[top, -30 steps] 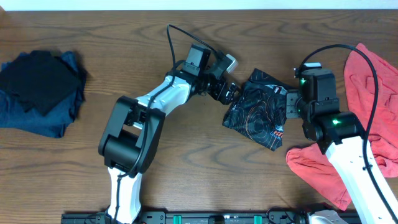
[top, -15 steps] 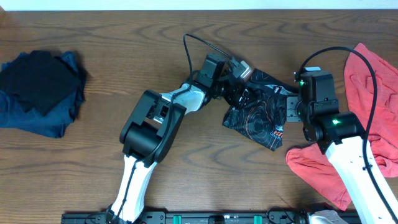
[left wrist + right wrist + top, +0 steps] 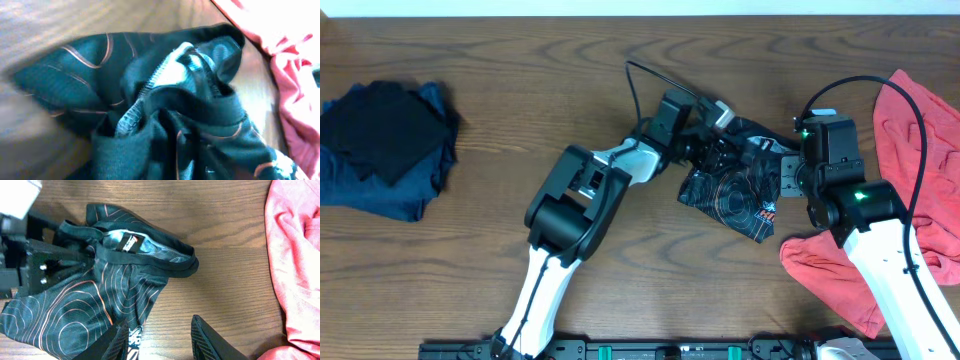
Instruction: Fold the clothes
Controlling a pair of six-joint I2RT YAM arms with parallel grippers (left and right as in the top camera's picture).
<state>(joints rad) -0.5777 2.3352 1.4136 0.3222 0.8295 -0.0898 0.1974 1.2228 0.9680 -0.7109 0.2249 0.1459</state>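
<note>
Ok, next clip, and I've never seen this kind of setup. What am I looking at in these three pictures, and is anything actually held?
These are two white robot arms at a wooden table, each ending in a two-finger pincer. The wide picture comes from a camera fixed above; the other two come from a camera on each wrist. A black jersey with orange lines lies crumpled in the middle, a coral-red garment at the picture's right, a navy and black pile at far left. The left pincer is pushed into the jersey's collar end; its wrist view shows only cloth, so I cannot tell whether it grips. The right pincer is open at the jersey's edge, holding nothing.
</note>
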